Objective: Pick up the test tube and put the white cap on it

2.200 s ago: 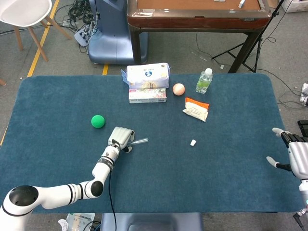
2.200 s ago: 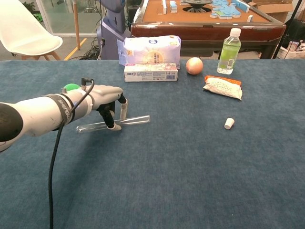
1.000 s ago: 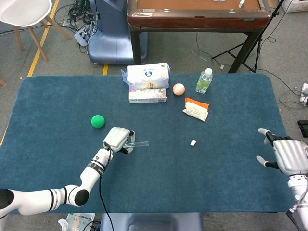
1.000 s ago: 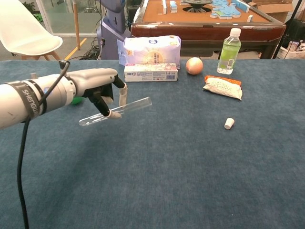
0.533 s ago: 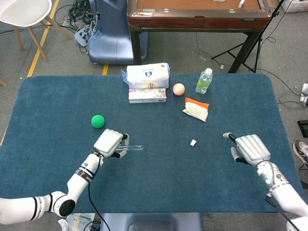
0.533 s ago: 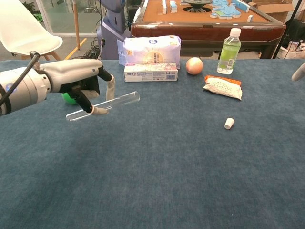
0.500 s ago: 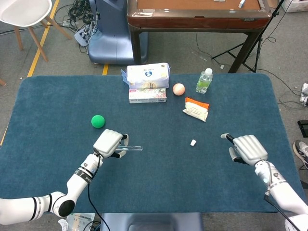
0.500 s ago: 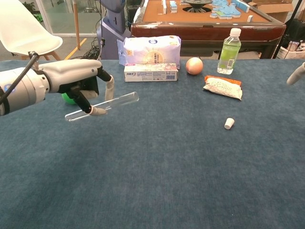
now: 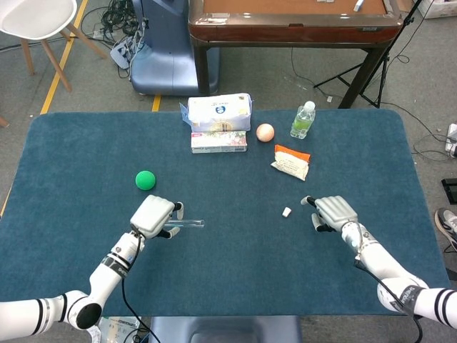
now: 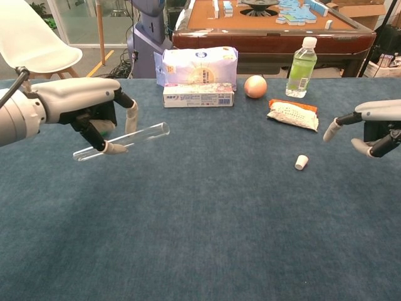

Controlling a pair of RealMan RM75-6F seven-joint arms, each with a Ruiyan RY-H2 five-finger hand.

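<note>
Left robot hand (image 10: pixel 94 110) holds the test tube (image 10: pixel 122 141) lifted clear above the counter (image 10: pixel 207 238); right robot hand (image 10: pixel 373 128), fingers spread, hovers near the white cap (image 10: pixel 301 162) lying there. Next: pinch the cap, then seat it on the tube's mouth.

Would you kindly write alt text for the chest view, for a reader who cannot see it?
The robot's left hand holds a clear test tube lifted above a blue table, while its open right hand reaches toward a small white cap lying on the cloth. Behind are a tissue pack, an orange ball, a snack bag and a green bottle.
</note>
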